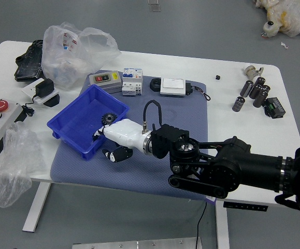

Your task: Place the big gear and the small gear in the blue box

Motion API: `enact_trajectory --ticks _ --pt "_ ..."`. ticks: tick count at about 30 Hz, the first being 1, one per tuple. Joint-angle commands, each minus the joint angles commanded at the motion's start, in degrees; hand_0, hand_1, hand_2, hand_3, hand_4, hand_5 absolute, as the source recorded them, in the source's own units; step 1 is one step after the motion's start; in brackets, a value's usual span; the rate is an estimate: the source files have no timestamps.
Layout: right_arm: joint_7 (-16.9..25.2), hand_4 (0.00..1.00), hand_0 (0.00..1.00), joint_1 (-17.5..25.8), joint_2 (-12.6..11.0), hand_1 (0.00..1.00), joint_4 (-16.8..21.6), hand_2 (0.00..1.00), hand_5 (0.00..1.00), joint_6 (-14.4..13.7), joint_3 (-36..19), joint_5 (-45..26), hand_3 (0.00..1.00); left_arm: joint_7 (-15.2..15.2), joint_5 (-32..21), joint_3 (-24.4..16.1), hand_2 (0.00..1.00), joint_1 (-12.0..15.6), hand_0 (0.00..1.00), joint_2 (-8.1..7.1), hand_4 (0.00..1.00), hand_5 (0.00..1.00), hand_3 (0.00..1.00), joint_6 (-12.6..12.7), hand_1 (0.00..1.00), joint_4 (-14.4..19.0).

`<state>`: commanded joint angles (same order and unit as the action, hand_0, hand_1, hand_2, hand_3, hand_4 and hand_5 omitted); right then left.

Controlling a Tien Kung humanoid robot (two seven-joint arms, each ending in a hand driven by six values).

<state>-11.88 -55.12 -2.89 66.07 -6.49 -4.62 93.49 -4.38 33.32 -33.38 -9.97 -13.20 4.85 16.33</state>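
A gear [108, 119] lies inside the blue box [76, 123], near the wall on the right of the picture. It is dark, nearly black, and round, with short teeth around its edge and a raised, paler-edged centre. It seems to lie with its face up, though it is too small in the view to read the tilt. Its outline is round, so no long axis shows and it points no particular way. The box's own long axis runs slantwise, from near left to far right.

The robot's right hand [131, 136], white with black fingertips, reaches in from the right at the box's near right side. Its fingers are spread from the thumb, the foremost fingertips over the box just nearer than the gear and the thumb lower, outside the wall; nothing shows between them.

The box sits on the left part of a blue-grey mat [139, 174]. Just beyond it stands a grey device [105, 79] with red and green buttons, and a clear plastic bag [72, 57] lies past its far left side.
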Motion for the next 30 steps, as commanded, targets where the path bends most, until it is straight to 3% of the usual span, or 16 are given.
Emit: enact_trajectory --ticks 4,5,10,11,16,17,22,23,30 --pt "0.44 0.435 0.34 -0.11 0.43 0.451 0.2 0.864 0.296 -0.28 0.8 -0.08 0.799 0.12 -0.01 0.12 0.629 -0.16 0.664 -0.04 0.705 0.392 0.698 -0.01 0.644 -0.01" --pt "0.62 0.443 0.412 -0.13 0.5 0.565 0.24 0.861 0.294 -0.32 0.98 -0.15 0.788 0.18 -0.08 0.22 0.629 -0.17 0.664 -0.04 0.705 0.392 0.698 -0.01 0.644 -0.02" --pt "1.47 0.443 0.412 -0.17 0.65 0.565 0.44 0.861 0.294 -0.51 1.59 -0.62 0.788 0.1 0.08 0.17 0.629 -0.08 0.664 -0.02 0.705 0.392 0.698 -0.06 0.644 0.0" --pt "1.61 0.444 0.446 -0.18 0.68 0.584 0.47 0.824 0.29 -0.52 1.72 -0.72 0.763 0.04 0.17 0.09 0.629 -0.05 0.665 -0.04 0.705 0.392 0.698 -0.07 0.644 0.01" --pt "2.19 0.444 0.446 -0.33 0.88 0.584 0.4 0.824 0.29 -0.9 2.15 -0.93 0.763 -0.03 0.36 -0.04 0.629 -0.04 0.665 -0.14 0.705 0.392 0.698 -0.07 0.644 0.02" --pt "2.36 0.447 0.423 -0.38 0.95 0.548 0.28 0.758 0.262 -1.23 2.14 -0.89 0.72 0.01 0.3 0.03 0.629 -0.08 0.664 -0.13 0.706 0.393 0.699 -0.07 0.644 0.02" --pt "2.36 0.447 0.423 -0.53 1.29 0.548 -0.07 0.758 0.262 -3.13 2.24 0.08 0.72 0.13 0.16 0.22 0.629 -0.27 0.664 -0.06 0.706 0.393 0.699 -0.09 0.644 0.01" --pt "2.25 0.465 0.38 -0.52 1.34 0.493 -0.1 0.725 0.094 -3.47 2.29 0.31 0.722 0.15 0.14 0.24 0.631 -0.29 0.664 -0.05 0.704 0.391 0.701 -0.09 0.644 0.01" --pt "1.18 0.465 0.38 -0.48 1.65 0.493 -0.09 0.725 0.094 -5.11 2.75 2.19 0.722 0.14 0.19 0.19 0.631 -0.37 0.664 -0.07 0.704 0.391 0.701 -0.08 0.644 0.01"
